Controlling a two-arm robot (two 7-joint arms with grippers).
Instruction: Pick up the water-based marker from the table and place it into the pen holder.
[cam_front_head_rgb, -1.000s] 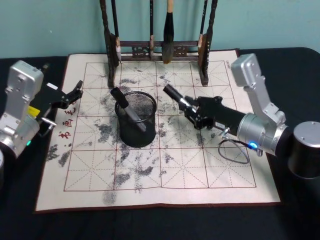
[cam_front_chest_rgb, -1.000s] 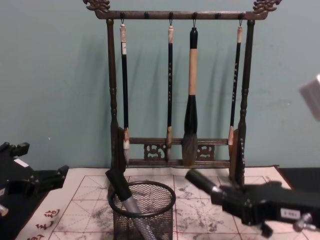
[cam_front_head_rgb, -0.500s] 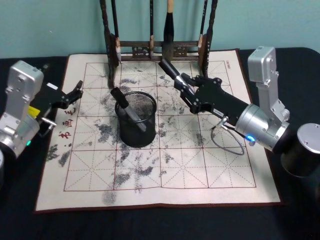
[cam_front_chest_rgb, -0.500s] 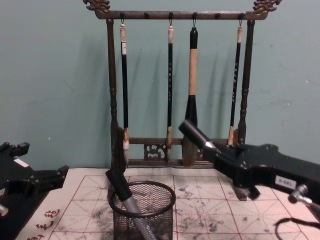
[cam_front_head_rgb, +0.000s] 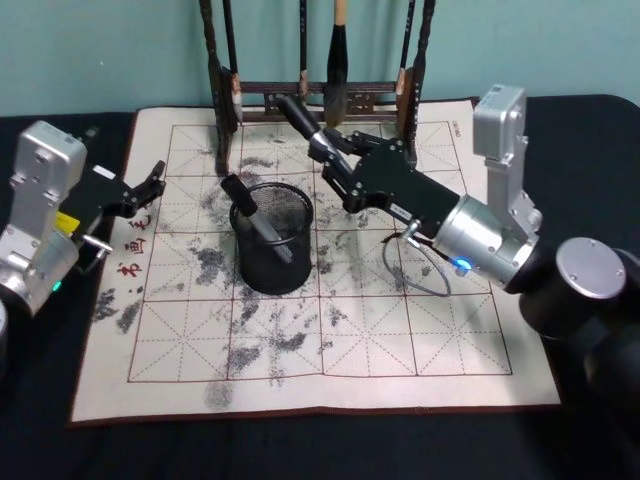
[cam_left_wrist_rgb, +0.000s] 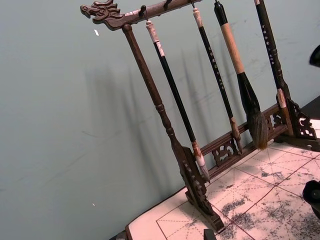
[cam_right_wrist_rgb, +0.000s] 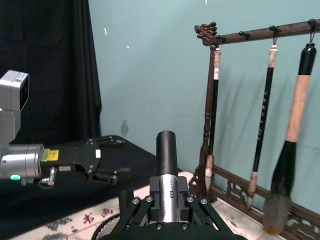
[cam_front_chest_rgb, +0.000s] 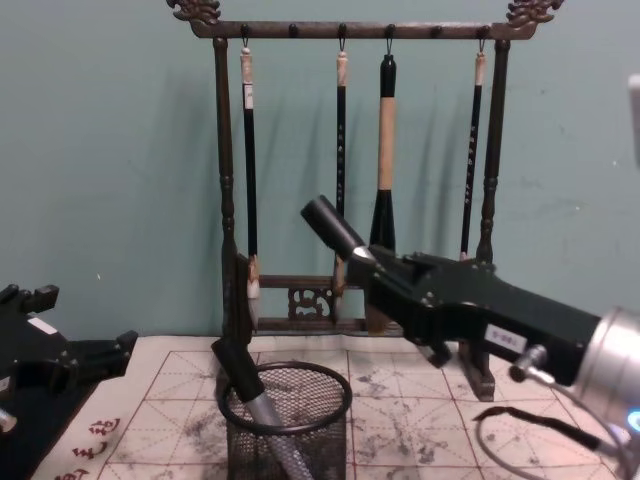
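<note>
My right gripper (cam_front_head_rgb: 338, 158) is shut on a water-based marker (cam_front_head_rgb: 300, 115) with a black cap and silver body. It holds the marker tilted in the air, cap end up, above and just behind-right of the pen holder (cam_front_head_rgb: 268, 262). From the chest camera the marker (cam_front_chest_rgb: 333, 226) hangs above the black mesh holder (cam_front_chest_rgb: 290, 425), apart from it. The right wrist camera has the marker (cam_right_wrist_rgb: 166, 150) upright between the fingers. Another dark marker (cam_front_head_rgb: 255, 217) leans inside the holder. My left gripper (cam_front_head_rgb: 152, 186) rests open at the mat's left edge.
A tall dark wooden brush rack (cam_front_head_rgb: 222, 110) with several hanging brushes stands at the back of the ink-stained grid mat (cam_front_head_rgb: 400, 340), close behind the raised marker. Black cloth (cam_front_head_rgb: 300, 445) surrounds the mat.
The right gripper has carried the marker up and to the left, from over the mat's right side to above the holder's back-right. The left arm has not moved.
</note>
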